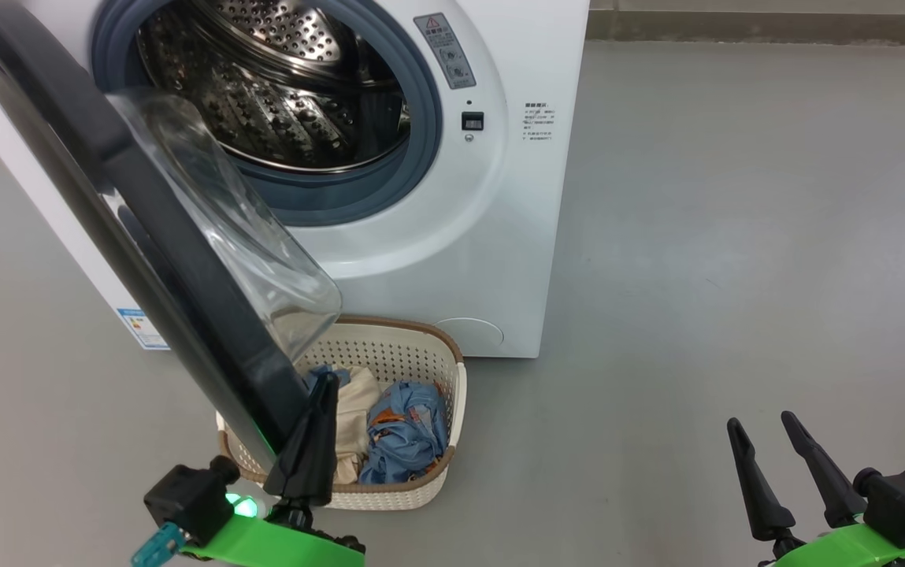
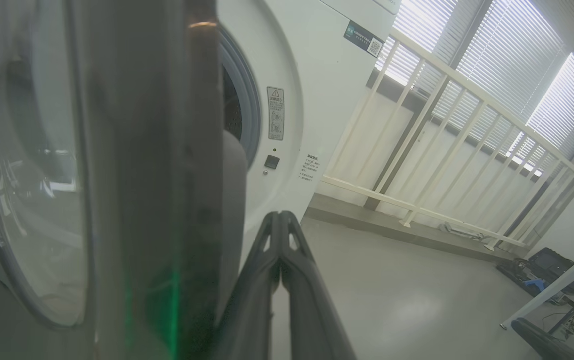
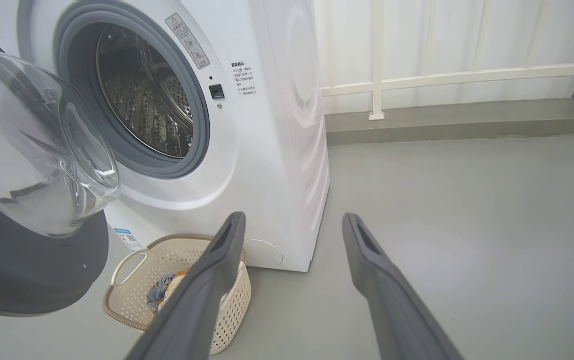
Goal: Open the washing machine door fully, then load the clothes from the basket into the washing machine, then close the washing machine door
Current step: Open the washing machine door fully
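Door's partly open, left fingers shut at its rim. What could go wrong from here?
1. The left gripper is shut beside the washing machine door, not clamped on its glossy rim; a push may slip off.
2. The door overhangs the basket, possibly blocking reach to the clothes.

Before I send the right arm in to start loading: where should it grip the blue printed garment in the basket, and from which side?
Probably pinch the raised crumpled bunch of the blue garment, descending from above on the robot's right side. The basket walls block a sideways approach, and the open door crowds its left side.
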